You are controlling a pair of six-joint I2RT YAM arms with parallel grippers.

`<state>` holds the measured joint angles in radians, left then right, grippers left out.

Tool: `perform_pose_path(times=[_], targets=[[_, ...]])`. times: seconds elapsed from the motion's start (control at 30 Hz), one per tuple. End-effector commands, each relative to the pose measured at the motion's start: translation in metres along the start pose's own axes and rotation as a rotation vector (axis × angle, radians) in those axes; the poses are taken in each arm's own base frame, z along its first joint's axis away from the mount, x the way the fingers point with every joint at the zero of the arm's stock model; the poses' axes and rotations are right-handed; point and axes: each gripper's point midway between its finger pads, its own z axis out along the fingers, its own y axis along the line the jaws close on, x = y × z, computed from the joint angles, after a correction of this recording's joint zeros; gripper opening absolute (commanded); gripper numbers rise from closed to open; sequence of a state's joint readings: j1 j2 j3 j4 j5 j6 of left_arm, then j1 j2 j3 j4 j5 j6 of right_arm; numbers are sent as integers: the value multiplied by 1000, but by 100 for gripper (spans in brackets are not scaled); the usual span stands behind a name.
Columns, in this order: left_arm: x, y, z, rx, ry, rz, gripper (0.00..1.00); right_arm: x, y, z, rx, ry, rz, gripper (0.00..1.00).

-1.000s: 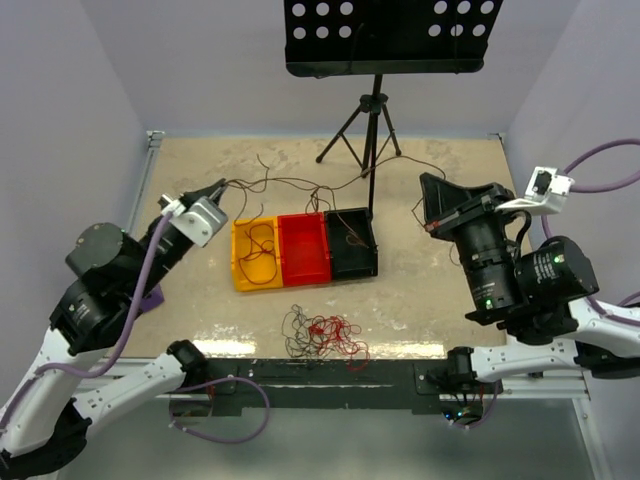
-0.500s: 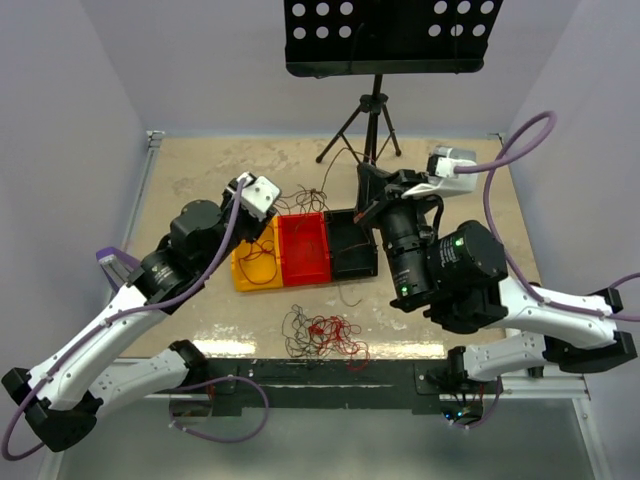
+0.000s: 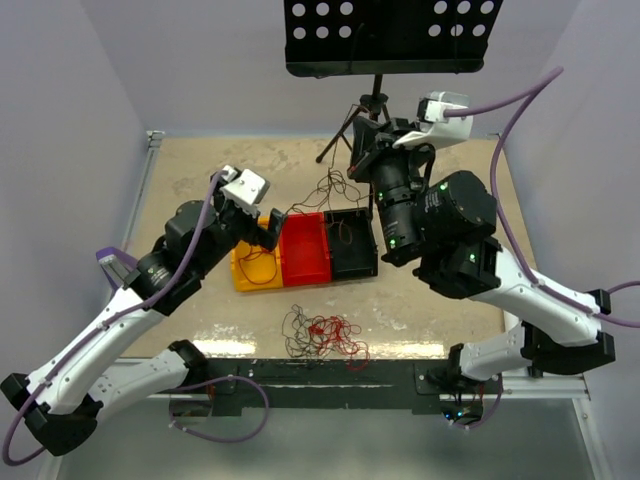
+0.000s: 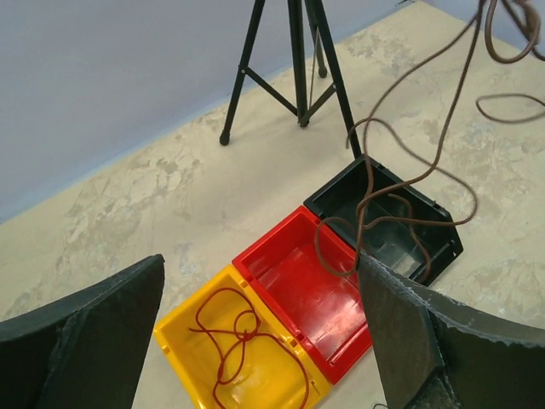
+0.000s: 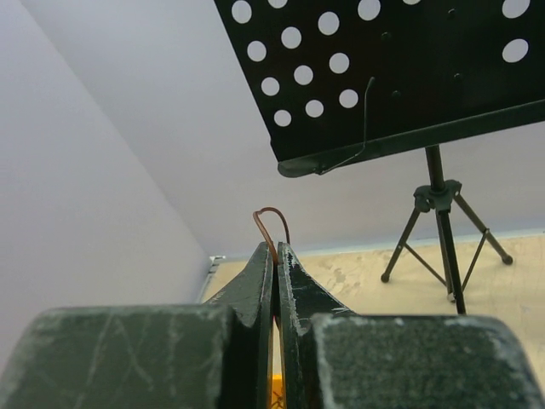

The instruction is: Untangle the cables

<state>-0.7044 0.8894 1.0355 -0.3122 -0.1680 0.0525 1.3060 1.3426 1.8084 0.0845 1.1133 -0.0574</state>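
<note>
The cables lie partly as a tangle (image 3: 322, 335) of red and dark wires near the table's front edge. One thin brown cable (image 3: 335, 190) hangs from my right gripper (image 3: 358, 135), which is raised near the music stand; its lower end drops into the black bin (image 3: 352, 243). In the right wrist view the gripper (image 5: 275, 249) is shut on this cable, and a small brown loop (image 5: 271, 223) sticks out above the tips. My left gripper (image 3: 262, 225) hovers open over the bins, holding nothing (image 4: 260, 260). A red cable (image 4: 234, 341) lies in the yellow bin (image 4: 183, 315).
Yellow, red (image 3: 305, 250) and black bins stand side by side mid-table. A black music stand (image 3: 385, 35) on a tripod (image 4: 298, 77) stands at the back. Walls close in the table on the left, right and back.
My left gripper has opened and let go of the brown cable, staying over the bins. My right arm has swung left and up toward the stand, lifting the cable.
</note>
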Motion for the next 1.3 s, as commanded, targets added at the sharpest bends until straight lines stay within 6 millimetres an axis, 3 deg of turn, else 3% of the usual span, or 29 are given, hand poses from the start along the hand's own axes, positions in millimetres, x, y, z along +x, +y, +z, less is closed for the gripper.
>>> perform_pose_path(times=[0.0, 0.2, 0.3, 0.4, 0.53, 0.63, 0.7, 0.87, 0.93, 1.1, 1.27], targets=[[-16, 9, -15, -38, -51, -87, 100, 5, 14, 5, -62, 19, -28, 0], [-26, -12, -34, 110, -43, -63, 100, 18, 19, 10, -68, 36, -60, 0], [-13, -4, -31, 71, -29, 2, 100, 17, 23, 12, -78, 32, -54, 0], [-24, 0, -30, 48, -58, -27, 100, 16, 27, 14, -85, 31, -52, 0], [-49, -43, -38, 284, -98, -142, 100, 21, 34, 16, -96, 41, -59, 0], [-56, -71, -43, 441, -91, -184, 100, 26, 37, 17, -107, 48, -69, 0], [-55, -70, -38, 433, -101, -167, 100, 30, 41, 17, -114, 54, -40, 0], [-58, -37, -22, 250, -146, -62, 99, 31, 43, 16, -131, 60, -30, 0], [-41, -35, -17, 241, -118, 14, 98, 30, 43, 15, -133, 58, -28, 0], [19, -62, -17, 401, -16, 116, 99, 21, 43, 15, -138, 49, -20, 0], [31, -67, -16, 425, -1, 126, 98, -4, 36, 12, -135, 22, 11, 0]])
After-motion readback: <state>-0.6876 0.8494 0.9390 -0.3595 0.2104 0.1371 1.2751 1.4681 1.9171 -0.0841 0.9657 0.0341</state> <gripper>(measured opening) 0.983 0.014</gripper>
